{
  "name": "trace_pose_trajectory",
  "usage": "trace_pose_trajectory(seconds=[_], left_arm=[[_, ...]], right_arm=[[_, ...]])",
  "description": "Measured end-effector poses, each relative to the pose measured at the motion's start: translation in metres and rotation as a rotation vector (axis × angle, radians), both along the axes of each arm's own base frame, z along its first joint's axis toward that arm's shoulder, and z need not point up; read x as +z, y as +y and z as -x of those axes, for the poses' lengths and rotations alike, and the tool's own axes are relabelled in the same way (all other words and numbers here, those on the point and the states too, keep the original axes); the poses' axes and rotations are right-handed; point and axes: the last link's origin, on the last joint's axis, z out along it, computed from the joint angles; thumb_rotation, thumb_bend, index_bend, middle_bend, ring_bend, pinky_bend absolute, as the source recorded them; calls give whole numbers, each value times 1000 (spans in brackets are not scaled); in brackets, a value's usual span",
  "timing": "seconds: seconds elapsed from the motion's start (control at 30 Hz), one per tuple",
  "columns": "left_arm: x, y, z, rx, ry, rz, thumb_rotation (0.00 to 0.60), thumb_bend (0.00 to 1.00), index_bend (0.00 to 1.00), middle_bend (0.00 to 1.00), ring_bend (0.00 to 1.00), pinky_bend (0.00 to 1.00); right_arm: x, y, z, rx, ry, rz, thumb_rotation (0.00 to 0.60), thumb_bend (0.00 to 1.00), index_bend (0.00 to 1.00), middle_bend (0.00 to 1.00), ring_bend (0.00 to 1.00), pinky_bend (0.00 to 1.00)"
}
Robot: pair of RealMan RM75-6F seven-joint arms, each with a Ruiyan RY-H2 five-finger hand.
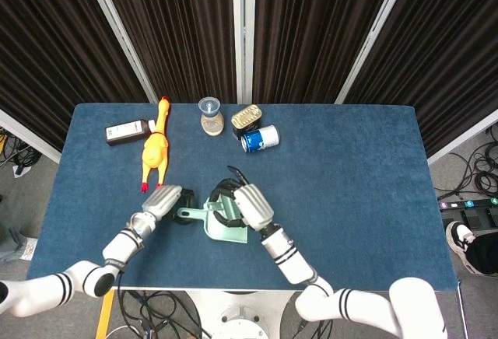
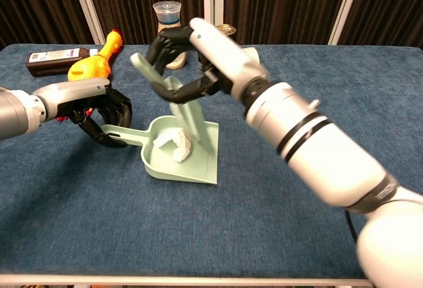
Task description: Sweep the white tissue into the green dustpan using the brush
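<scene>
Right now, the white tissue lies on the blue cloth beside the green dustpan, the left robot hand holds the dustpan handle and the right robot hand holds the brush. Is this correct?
Not quite. The white tissue lies inside the green dustpan, not beside it, as the chest view shows. The rest stands: the left robot hand holds the dustpan handle and the right robot hand holds the brush.
</scene>
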Motion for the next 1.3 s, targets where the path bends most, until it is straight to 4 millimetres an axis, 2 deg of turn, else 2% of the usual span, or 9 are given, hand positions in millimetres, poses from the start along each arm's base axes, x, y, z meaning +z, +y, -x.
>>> trace_pose_trajectory(seconds=[0.13, 0.37, 0.47, 0.63, 0.73, 0.8, 0.93, 1.13, 1.3], left_arm=[[0, -1, 4, -9, 17, 0, 600, 327, 560, 552, 461, 356], [3, 0, 8, -20, 30, -19, 600, 327, 560, 548, 461, 354], [6, 2, 9, -18, 28, -34, 600, 328, 559, 547, 461, 353], [10, 4, 11, -17, 40, -45, 600, 331, 531, 509, 423, 344], [10, 4, 11, -17, 49, -35, 600, 327, 431, 443, 355, 313], [9, 3, 12, -20, 61, -20, 600, 295, 313, 363, 277, 280], [11, 3, 10, -29, 64, -33, 600, 254, 241, 329, 261, 256], [26, 5, 12, -34, 68, -81, 600, 246, 234, 329, 261, 255], [62, 5, 31, -48, 144, -213, 600, 246, 253, 329, 261, 236]], right_arm=[[24, -12, 18, 15, 84, 45, 600, 446, 741, 594, 287, 0], [69, -35, 68, 90, 473, 183, 600, 454, 728, 583, 264, 0], [75, -37, 90, 101, 628, 171, 600, 453, 703, 564, 244, 0], [67, -31, 115, 103, 782, 118, 600, 454, 646, 526, 202, 0], [60, -28, 125, 106, 846, 92, 600, 449, 504, 444, 127, 0], [57, -26, 129, 110, 883, 81, 600, 443, 319, 335, 34, 0], [54, -24, 132, 118, 935, 76, 600, 417, 105, 223, 0, 0], [68, -26, 135, 81, 917, 99, 600, 400, 69, 208, 0, 0], [102, -29, 148, -2, 828, 186, 600, 389, 67, 227, 0, 0]])
